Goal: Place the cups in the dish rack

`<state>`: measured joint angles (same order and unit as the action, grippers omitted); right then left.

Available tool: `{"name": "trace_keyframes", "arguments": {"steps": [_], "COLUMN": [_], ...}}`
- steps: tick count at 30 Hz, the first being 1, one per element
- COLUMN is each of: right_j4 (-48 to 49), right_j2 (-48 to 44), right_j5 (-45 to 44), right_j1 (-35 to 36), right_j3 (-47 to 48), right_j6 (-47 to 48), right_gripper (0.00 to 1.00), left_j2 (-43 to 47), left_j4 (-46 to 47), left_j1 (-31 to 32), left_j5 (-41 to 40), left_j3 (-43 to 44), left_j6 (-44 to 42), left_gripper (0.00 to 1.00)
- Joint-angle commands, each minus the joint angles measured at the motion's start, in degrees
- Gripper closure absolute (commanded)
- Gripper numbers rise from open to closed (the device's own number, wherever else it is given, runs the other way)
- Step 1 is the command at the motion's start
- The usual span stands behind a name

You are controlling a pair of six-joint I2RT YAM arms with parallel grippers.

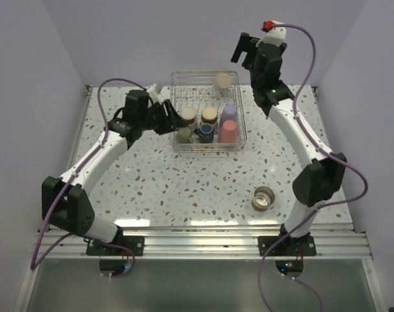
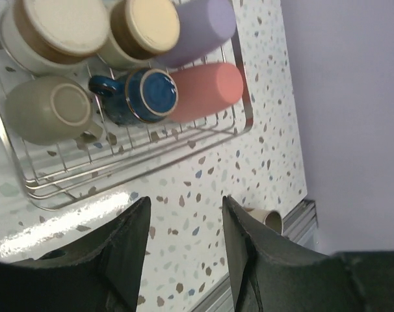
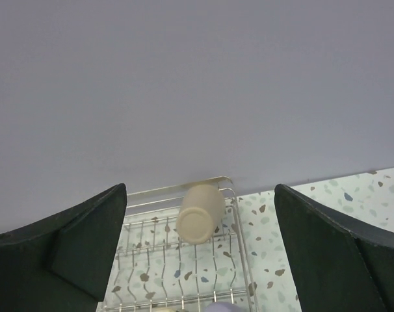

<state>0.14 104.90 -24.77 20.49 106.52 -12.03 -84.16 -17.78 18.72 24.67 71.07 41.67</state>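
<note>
Hovering above the dish rack (image 1: 210, 150) — right gripper (image 1: 246, 47), jaws spread.

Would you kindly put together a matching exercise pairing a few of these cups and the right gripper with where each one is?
Things:
1. lavender cup
2. tan cup
3. stray metal cup
4. right gripper

Places:
A. on the table, outside the dish rack
B. raised beyond the rack's far right corner, open and empty
C. in the rack's far right corner
D. in the rack, beside the coral-pink cup

Pairs: 1-D, 2-C, 3-A, 4-B
</note>
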Motion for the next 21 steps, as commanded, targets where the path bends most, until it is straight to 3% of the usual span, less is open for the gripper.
{"name": "trace_keyframes", "arguments": {"steps": [1,7,12,18,21], "right_j4": [-3.91,-17.44,-22.11,-30.08,-31.07], "right_j2": [-9.17,-19.27,-31.93,-45.37,-47.24], "right_j5": [0.34,-2.03,-3.26,-6.33,-6.95], "right_j1": [-0.28,-0.36,-0.28,-0.36,-0.36], "right_j3": [-3.94,-6.84,-19.23,-26.45,-26.89], "right_j6": [-3.70,-9.40,-11.96,-12.05,-11.44], "right_gripper": [0.02,0.01,0.01,0.01,0.02], "left_j2": [-2.22,-11.52,-20.59,-31.39,-32.46], "left_j4": [-8.13,-13.15,-16.57,-19.48,-18.78], "left_j1": [6.93,22.04,32.85,40.67,41.66], "left_j5": [-6.64,-11.31,-11.48,-5.60,-5.07], "left_j3": [4.60,11.96,21.81,28.85,28.86], "left_j6": [-7.21,-13.98,-16.79,-19.60,-19.09], "left_gripper": [0.48,0.48,0.46,0.47,0.47]}}
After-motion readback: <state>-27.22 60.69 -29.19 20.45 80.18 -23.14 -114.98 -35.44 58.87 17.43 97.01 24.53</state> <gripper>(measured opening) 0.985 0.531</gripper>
